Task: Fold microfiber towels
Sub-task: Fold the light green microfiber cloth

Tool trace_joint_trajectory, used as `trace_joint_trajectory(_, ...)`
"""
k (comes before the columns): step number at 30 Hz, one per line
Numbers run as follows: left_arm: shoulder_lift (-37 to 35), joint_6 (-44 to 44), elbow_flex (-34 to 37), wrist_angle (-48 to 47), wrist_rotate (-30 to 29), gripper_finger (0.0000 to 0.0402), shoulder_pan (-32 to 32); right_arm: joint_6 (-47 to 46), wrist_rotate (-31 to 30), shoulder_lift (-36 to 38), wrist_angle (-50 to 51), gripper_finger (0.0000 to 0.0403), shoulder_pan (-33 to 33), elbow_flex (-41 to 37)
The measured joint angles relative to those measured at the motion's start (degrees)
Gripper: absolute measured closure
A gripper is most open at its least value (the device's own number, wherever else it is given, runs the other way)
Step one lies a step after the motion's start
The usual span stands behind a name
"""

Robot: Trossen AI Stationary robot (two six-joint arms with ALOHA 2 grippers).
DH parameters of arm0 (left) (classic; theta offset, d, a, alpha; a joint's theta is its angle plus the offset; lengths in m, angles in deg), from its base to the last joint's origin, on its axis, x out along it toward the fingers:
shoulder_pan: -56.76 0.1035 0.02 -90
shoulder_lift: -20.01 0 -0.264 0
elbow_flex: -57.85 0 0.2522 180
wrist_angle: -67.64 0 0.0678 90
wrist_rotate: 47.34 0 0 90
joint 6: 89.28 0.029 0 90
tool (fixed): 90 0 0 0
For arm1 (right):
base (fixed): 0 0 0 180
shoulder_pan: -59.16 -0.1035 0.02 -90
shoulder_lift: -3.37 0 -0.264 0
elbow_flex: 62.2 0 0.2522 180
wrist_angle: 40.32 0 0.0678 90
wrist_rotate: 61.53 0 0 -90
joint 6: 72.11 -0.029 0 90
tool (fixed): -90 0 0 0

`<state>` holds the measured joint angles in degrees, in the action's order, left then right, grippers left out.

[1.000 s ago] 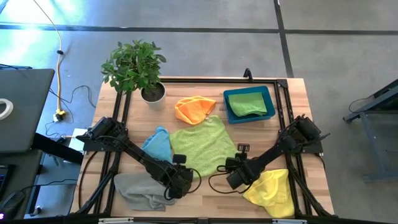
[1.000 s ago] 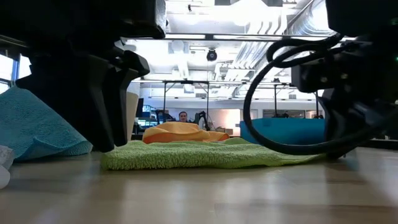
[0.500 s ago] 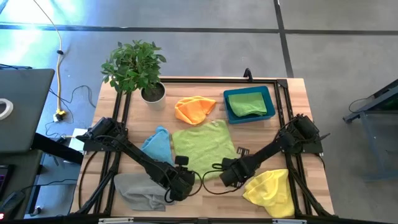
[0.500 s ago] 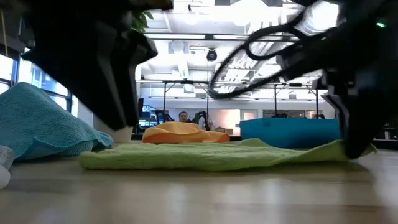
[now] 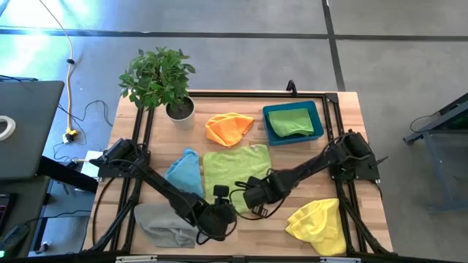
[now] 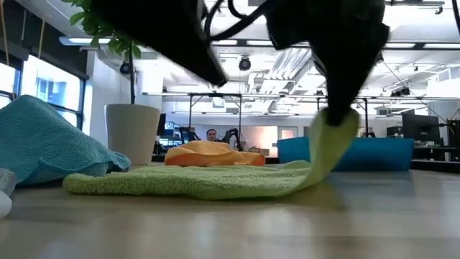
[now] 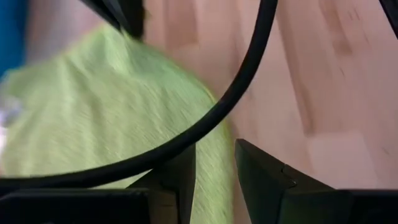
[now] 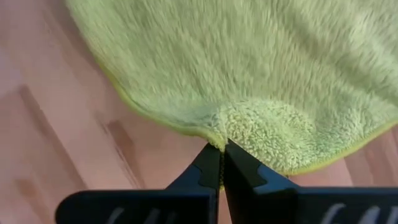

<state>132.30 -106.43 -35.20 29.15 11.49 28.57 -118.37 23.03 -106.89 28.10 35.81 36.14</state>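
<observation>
The lime green towel [image 5: 234,172] lies spread on the table's middle. My right gripper [image 5: 247,196] is shut on its near right corner, which stands lifted in the low view [image 6: 334,137]. My left gripper [image 5: 221,210] hangs open above the towel's near left part and touches nothing; its fingers show in the left wrist view [image 7: 214,168]. The towel's left end [image 6: 75,183] lies flat on the wood. The orange towel [image 5: 229,128], light blue towel [image 5: 184,172], grey towel [image 5: 164,223] and yellow towel [image 5: 316,223] lie around it. A green towel [image 5: 289,120] lies in the bin. My right gripper pinches the lime green towel's hem at the near right corner [image 8: 219,138] between its two fingers, where the cloth is puckered. The fingers come from above, slanting down from the table's right. The corner is lifted off the table and the rest of the towel lies on it.
A blue plastic bin [image 5: 316,117] stands at the far right and a potted plant [image 5: 157,77] at the far left. Bare wood shows along the near edge between the grey and yellow towels. A person sits far off in the room [image 6: 211,134].
My right gripper has gone toward the table's left and up with the lime green towel's near right corner. That corner is now lifted and drawn inward, while the towel's left part stays flat. My left gripper has risen off the table.
</observation>
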Motion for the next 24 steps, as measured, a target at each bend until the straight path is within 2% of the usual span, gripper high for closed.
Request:
trace_joint_trajectory(2,0.0,-0.1,0.0,1.7,-3.5,0.0298,-0.2,0.0,0.0,0.0,0.6,0.0402,0.4,1.7)
trace_joint_trajectory(5,0.0,-2.1,0.0,2.0,-5.7,0.0298,-0.5,0.2,0.0,0.0,3.4,0.0402,1.0,4.5)
trace_joint_trajectory(9,0.0,-5.6,0.1,-0.2,-5.8,0.0298,-0.9,0.2,-0.6,0.0,8.8,0.0402,1.6,8.5)
trace_joint_trajectory(13,0.3,-8.4,0.1,0.6,-6.8,0.0298,-1.2,-0.3,-1.6,0.0,9.8,0.0402,2.4,11.6)
trace_joint_trajectory(21,0.4,-10.8,0.1,4.5,-19.7,0.0298,-1.3,-3.5,-1.8,0.1,9.5,0.0402,2.8,14.0)
trace_joint_trajectory(24,0.4,-9.4,0.1,7.1,-22.0,0.0298,-0.8,-4.8,-1.8,0.1,9.4,0.0402,2.7,14.0)
